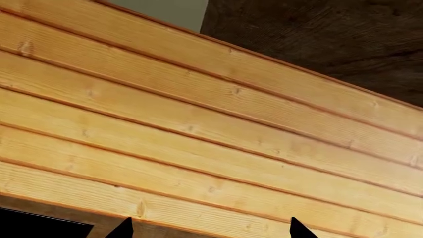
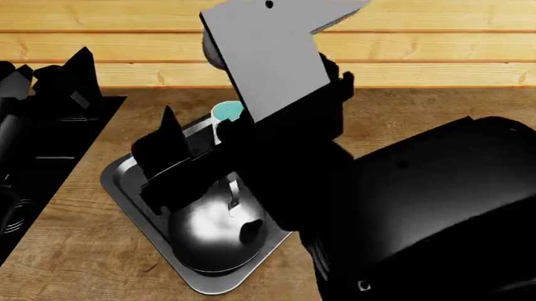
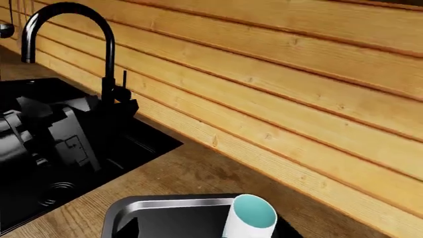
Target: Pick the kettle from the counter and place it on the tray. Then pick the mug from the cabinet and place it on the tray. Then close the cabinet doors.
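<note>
Arm bulk hid much of the head view: blocked the right gripper partly, covered most of one mug (image 2: 226, 113) standing on one tray (image 2: 125, 188) beside one kettle (image 2: 209, 235), all on the counter (image 2: 75, 251). Showed only two dark fingertips (image 1: 123, 229) of the left gripper (image 1: 211, 229), seemingly spread apart, against wall planks (image 1: 198, 134). Caught one faucet (image 3: 66, 29) over the sink (image 3: 39, 193).
</note>
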Tool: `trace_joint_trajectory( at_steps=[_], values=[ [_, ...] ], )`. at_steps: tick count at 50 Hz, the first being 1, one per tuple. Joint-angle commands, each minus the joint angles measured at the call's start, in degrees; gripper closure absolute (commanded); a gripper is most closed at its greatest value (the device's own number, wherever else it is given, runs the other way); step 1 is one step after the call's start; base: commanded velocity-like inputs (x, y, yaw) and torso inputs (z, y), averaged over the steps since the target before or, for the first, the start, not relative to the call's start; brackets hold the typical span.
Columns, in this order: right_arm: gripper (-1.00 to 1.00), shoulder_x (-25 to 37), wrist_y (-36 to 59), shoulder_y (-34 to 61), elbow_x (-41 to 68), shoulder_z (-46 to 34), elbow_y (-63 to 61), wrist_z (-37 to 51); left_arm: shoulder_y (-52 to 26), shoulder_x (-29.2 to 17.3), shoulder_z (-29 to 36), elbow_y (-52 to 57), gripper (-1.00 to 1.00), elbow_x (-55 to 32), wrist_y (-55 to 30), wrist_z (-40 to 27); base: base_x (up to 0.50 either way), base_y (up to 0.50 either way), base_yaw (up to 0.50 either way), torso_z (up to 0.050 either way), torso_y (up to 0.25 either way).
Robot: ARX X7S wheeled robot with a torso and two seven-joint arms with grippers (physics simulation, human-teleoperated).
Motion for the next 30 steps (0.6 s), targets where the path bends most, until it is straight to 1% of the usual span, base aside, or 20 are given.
trace_joint_trajectory(
  at_steps=[1, 8, 11, 16, 17, 19, 22, 23, 25, 27, 30],
  values=[
    [-1.00, 5.65, -1.82, 7.95, 2.04, 7.51, -5.80, 4.57, -1.77, -0.56, -0.81, 1.59, -1.00, -0.83, -1.30, -0.85, 0.00, 0.00, 0.00, 0.000, 0.000],
    [-1.00, 12.51, -3.12, 9.56, 1.71, 11.24, -13.87, 10.32, -4.06, -2.92, -2.59, 7.94, -1.00, -0.75, -2.07, -4.02, 0.00, 0.00, 0.00, 0.000, 0.000],
    [-1.00, 16.18, -3.62, 8.13, 0.61, 12.45, -18.13, 11.80, -3.89, -4.54, -3.87, 12.48, -1.00, -1.76, -0.49, -5.67, 0.00, 0.00, 0.00, 0.000, 0.000],
    [-1.00, 23.20, -3.59, 4.65, -3.21, 13.51, -25.44, 16.31, -5.77, -8.17, -6.56, 21.39, -1.00, -0.98, 0.15, -11.29, 0.00, 0.00, 0.00, 0.000, 0.000],
    [-1.00, 23.50, -1.95, 3.00, -3.70, 14.97, -26.23, 17.30, -5.90, -8.95, -7.12, 22.73, -1.00, -1.21, 0.72, -12.19, 0.00, 0.00, 0.00, 0.000, 0.000],
    [-1.00, 23.13, 5.85, -3.35, -3.84, 23.99, -26.25, 17.59, -5.33, -10.96, -8.30, 25.39, -1.00, -0.96, 3.03, -14.24, 0.00, 0.00, 0.00, 0.000, 0.000],
    [-1.00, 19.68, 21.39, -14.85, -0.36, 44.73, -26.25, 17.61, -3.87, -14.16, -9.45, 28.66, -1.00, 1.46, 6.28, -17.74, 0.00, 0.00, 0.00, 0.000, 0.000],
    [-1.00, 18.40, 26.23, -17.84, 1.38, 51.58, -26.25, 17.61, -3.68, -15.32, -9.81, 29.76, -1.00, 2.89, 6.64, -19.38, 0.00, 0.00, 0.00, 0.000, 0.000],
    [-1.00, 16.52, 33.44, -21.88, 5.32, 62.71, -26.25, 17.61, -3.65, -17.43, -10.52, 31.73, -1.00, 4.56, 7.46, -21.89, 0.00, 0.00, 0.00, 0.000, 0.000],
    [-1.00, 15.64, 38.27, -24.42, 8.75, 71.06, -26.25, 17.61, -3.76, -19.46, -11.11, 33.44, -1.00, 5.39, 8.66, -23.64, 0.00, 0.00, 0.00, 0.000, 0.000],
    [-1.00, 14.50, 43.15, -27.73, 12.84, 80.46, -26.25, 17.61, -3.86, -21.37, -11.24, 33.96, -1.00, 6.10, 10.02, -24.36, 0.00, 0.00, 0.00, 0.000, 0.000]
  ],
)
